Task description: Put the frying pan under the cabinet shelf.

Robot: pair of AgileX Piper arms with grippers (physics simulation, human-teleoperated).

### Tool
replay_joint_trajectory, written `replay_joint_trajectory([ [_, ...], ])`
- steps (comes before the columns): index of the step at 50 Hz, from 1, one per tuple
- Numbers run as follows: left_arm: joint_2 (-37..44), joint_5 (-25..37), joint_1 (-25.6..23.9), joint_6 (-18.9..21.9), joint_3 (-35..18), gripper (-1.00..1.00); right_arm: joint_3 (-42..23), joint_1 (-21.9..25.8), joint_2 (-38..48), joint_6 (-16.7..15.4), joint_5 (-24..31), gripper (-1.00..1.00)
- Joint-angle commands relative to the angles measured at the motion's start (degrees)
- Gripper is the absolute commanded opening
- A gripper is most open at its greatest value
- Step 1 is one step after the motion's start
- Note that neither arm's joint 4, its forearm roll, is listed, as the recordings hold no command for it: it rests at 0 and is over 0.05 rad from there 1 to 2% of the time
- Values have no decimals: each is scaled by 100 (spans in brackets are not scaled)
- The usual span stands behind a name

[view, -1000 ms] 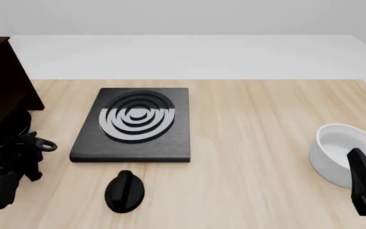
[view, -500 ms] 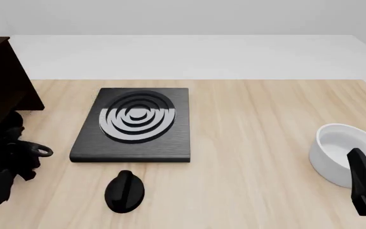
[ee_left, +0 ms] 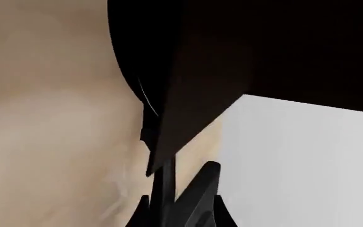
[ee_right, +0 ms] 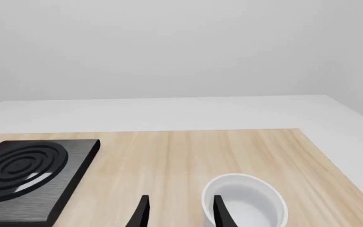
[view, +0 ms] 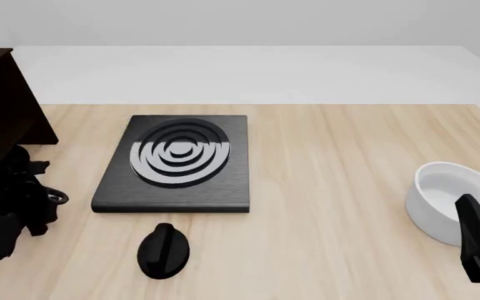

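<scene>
In the left wrist view the frying pan [ee_left: 140, 61] fills the upper part as a glossy black curved body, seen almost edge-on. Its thin straight handle [ee_left: 166, 182] runs back between my left gripper's [ee_left: 180, 191] fingers, which are shut on it. The dark brown cabinet shelf [ee_left: 282, 47] lies right beside the pan, and in the front view it stands at the table's far left [view: 2, 106]. There my left arm [view: 7, 215] is a dark mass just in front of the cabinet, and I cannot make out the pan. My right gripper [ee_right: 181, 212] is open and holds nothing.
A black square stove plate [view: 173, 164] with grey rings lies left of the table's centre. A small black knob [view: 163, 250] sits in front of it. A white bowl [view: 444, 200] stands at the right edge, just beyond my right gripper.
My left arm is in about the same place, close to the cabinet and the table's left edge. The right arm, bowl, stove plate and knob have not moved.
</scene>
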Motion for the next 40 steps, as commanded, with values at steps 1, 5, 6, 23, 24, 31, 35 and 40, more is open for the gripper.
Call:
replay_joint_trajectory([
  [1,-1000,864,-404,535,316,100,0,-1,2,0,-1,100],
  [5,-1297,961,-371,564,472,100,0,-1,-1,0,0,100],
  [6,-1613,1283,-334,822,415,100,0,-1,-1,0,0,100],
  [23,-2458,2092,-817,1431,837,100,0,1,2,0,-1,100],
  [24,-2616,2251,-1100,1489,984,100,0,-1,-1,-1,0,100],
  [31,-2321,1654,-1607,1233,1468,100,0,0,4,-1,-1,100],
  [35,-2205,1612,-1483,1336,1527,100,0,-1,2,-2,-1,100],
  [40,-2490,2025,-1523,1606,1548,100,0,-1,1,1,0,100],
])
